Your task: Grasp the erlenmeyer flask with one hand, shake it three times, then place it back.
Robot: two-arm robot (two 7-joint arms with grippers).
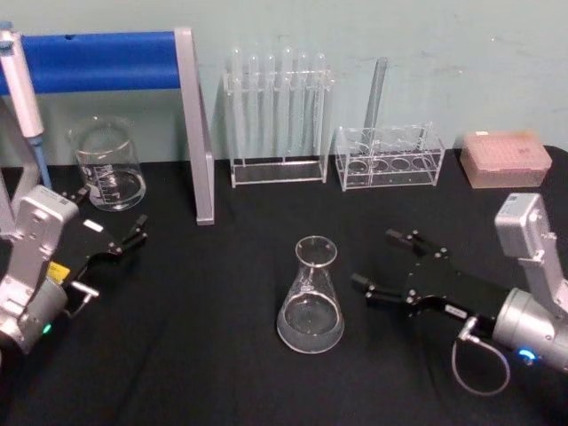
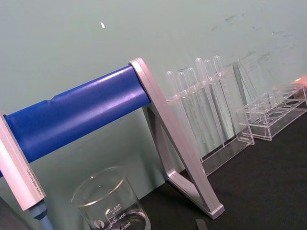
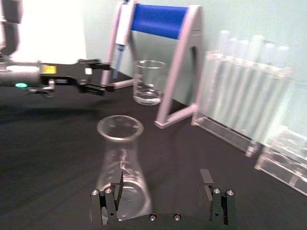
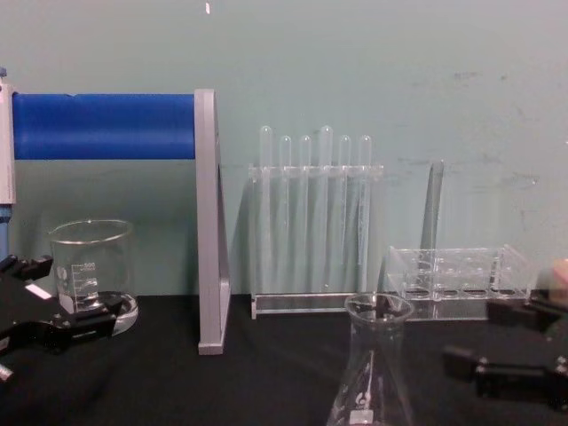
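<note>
The erlenmeyer flask (image 1: pixel 311 297) stands upright on the black table, near the middle and toward the front. It is clear glass and holds a little clear liquid. My right gripper (image 1: pixel 373 258) hovers open just to the flask's right, its fingers pointing at the flask and apart from it. In the right wrist view the flask (image 3: pixel 120 163) stands ahead of the gripper (image 3: pixel 163 205), nearer to one finger (image 3: pixel 109 207) than to the other. The chest view has the flask (image 4: pixel 371 373) low in the middle. My left gripper (image 1: pixel 111 217) rests open at the left, beside the beaker.
A glass beaker (image 1: pixel 106 164) stands at the back left under a pipette stand with a blue bar (image 1: pixel 106 60). Along the back wall are a test tube rack (image 1: pixel 280 115), a low clear rack (image 1: pixel 390 160) and a pink tip box (image 1: pixel 504 158).
</note>
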